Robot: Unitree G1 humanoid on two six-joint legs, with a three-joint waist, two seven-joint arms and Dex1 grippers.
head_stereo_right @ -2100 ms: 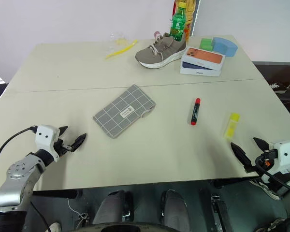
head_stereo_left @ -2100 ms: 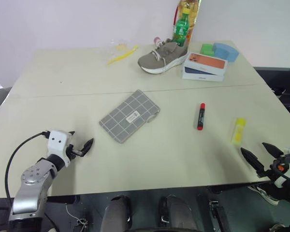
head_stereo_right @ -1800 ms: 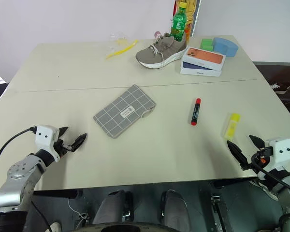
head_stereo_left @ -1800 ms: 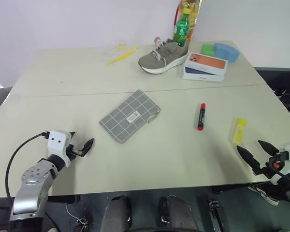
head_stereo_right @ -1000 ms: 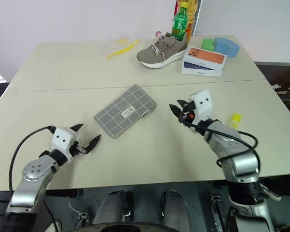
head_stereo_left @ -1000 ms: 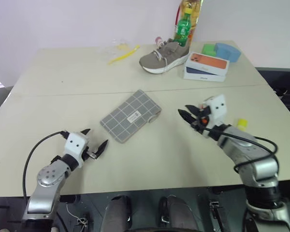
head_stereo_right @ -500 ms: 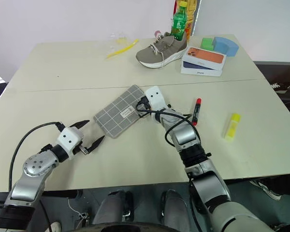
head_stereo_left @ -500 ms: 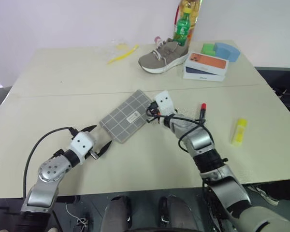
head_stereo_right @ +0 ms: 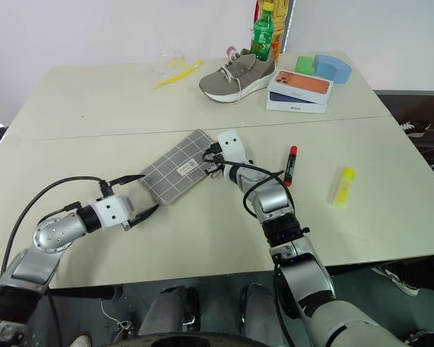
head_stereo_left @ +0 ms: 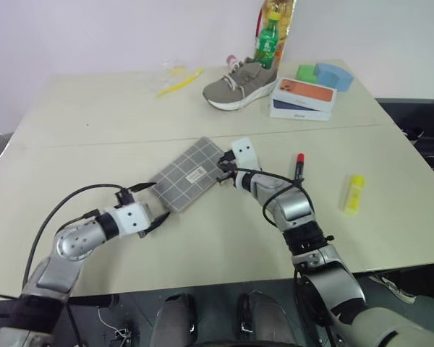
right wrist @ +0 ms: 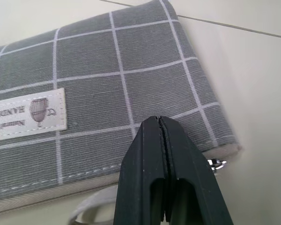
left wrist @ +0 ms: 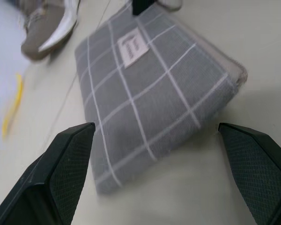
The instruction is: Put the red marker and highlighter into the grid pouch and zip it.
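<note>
Your right claw [right wrist: 164, 140] is pinched fully shut over the grid pouch [head_stereo_left: 189, 173] near its zipper pull; whether it caught anything is unclear. Your left claw [left wrist: 161, 154] gapes wide, empty, at the opposite corner. Pull now and the unpinned pouch may slide across the desk [head_stereo_left: 94, 116].

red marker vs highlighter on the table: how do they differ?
The red marker is slim, red, black-capped; the highlighter is stubbier, pale yellow. The red marker lies nearer the grid pouch; the highlighter sits further right. Both lie flat on the table, outside the pouch.
</note>
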